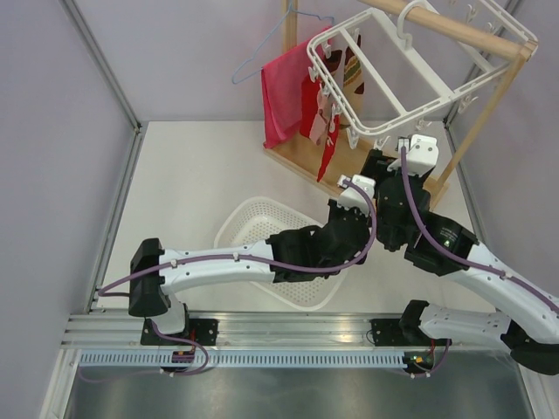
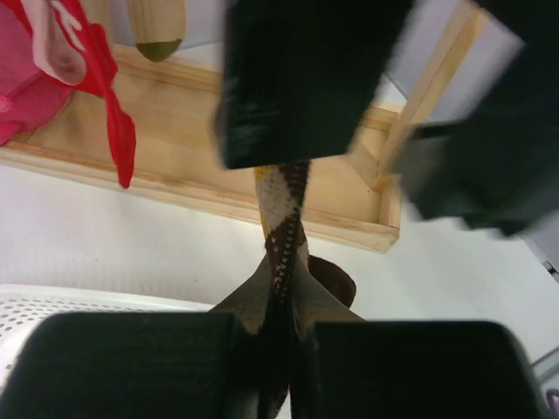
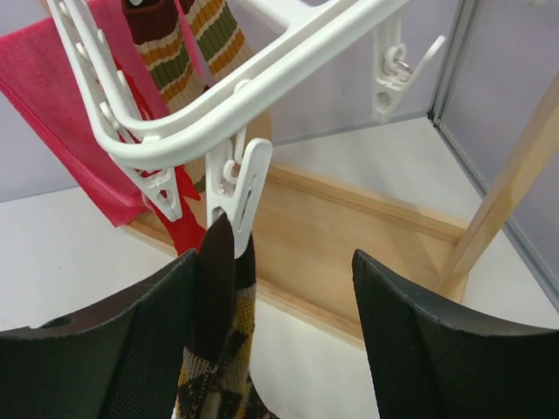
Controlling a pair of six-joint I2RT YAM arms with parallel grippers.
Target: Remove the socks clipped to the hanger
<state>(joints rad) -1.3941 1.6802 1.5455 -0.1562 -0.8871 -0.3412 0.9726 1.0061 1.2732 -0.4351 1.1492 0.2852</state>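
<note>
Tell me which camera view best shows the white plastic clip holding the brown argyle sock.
Right wrist: the white plastic clip hangs centre frame, biting the top of the brown argyle sock. Left wrist shows only the sock lower down. Top external: too small and crowded to pick out.

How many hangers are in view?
2: the white clip hanger hooked over the wooden bar, and a thin blue wire hanger by the pink towel. None looks hidden.

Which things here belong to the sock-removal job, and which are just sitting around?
Job: white clip hanger, argyle sock clipped to it and pinched in the left hand, striped sock, red socks, right hand open by the clip.
Lying about: pink-red towel, wire hanger, wooden stand, white basket.
</note>
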